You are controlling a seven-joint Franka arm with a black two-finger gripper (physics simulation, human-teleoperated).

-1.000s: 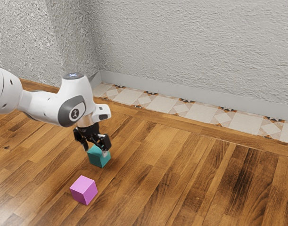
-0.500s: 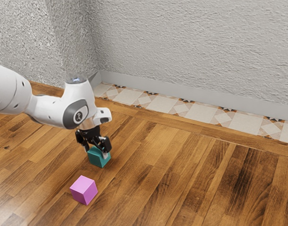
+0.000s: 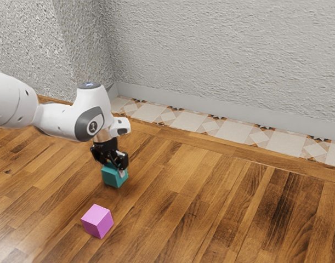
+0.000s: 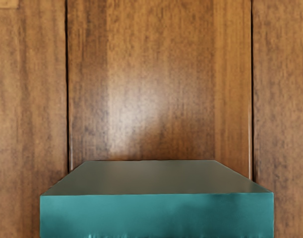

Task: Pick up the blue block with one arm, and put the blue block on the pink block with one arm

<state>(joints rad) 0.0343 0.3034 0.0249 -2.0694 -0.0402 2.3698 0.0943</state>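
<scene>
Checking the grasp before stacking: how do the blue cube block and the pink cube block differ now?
The blue block is clamped between the fingers of the black gripper; the pink block lies free on the wooden floor. The blue block is farther from the exterior camera; the pink block nearer. Both are plain cubes of similar size.

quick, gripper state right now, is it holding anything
gripper: closed, jaws clamped on the blue block from two sides

The held block (image 3: 113, 180), in the claw (image 3: 115, 169), is behind the loose block (image 3: 97, 221).
</scene>
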